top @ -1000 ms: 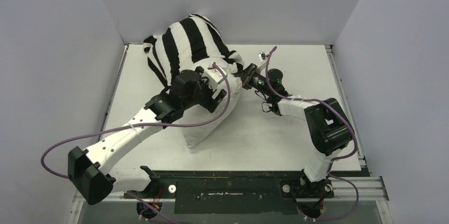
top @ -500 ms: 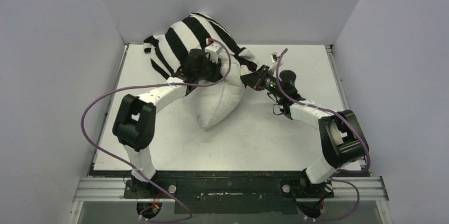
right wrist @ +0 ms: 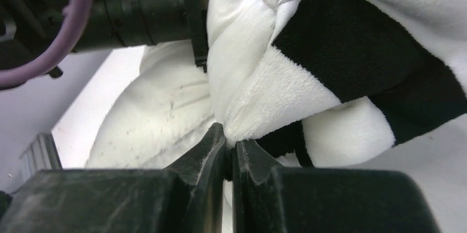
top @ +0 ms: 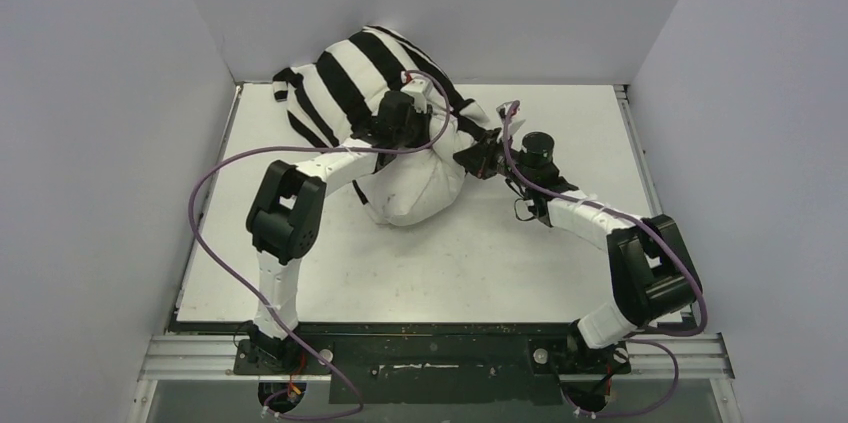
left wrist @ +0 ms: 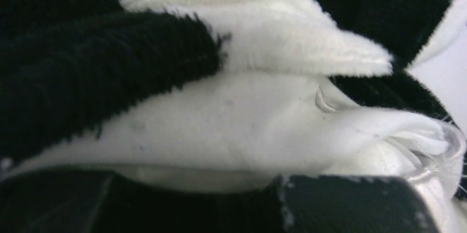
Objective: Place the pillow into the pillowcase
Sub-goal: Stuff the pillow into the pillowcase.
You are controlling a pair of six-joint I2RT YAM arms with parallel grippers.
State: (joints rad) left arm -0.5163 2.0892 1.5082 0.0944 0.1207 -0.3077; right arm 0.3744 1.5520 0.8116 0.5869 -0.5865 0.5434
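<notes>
The off-white pillow (top: 418, 193) lies at the back of the table, its far half inside the black-and-white striped pillowcase (top: 350, 73). My left gripper (top: 408, 123) sits at the pillowcase mouth, shut on bunched white pillow fabric (left wrist: 220, 123) under the striped hem (left wrist: 82, 79). My right gripper (top: 472, 155) is at the pillow's right side, shut on the edge of the pillowcase (right wrist: 352, 51), which is pinched between its fingertips (right wrist: 228, 142). The pillow's bare surface (right wrist: 148, 117) shows just left of them.
The white table (top: 520, 263) is boxed in by a back wall (top: 450, 3) and side walls. The stuffed pillowcase bulges against the back wall. Purple cables loop off both arms, the left arm's one (top: 215, 183) reaching towards the left wall.
My left gripper went from open over the pillow's middle to shut at the pillowcase mouth. The pillow's near end slid away from me, deeper into the pillowcase. The right gripper kept its hold.
</notes>
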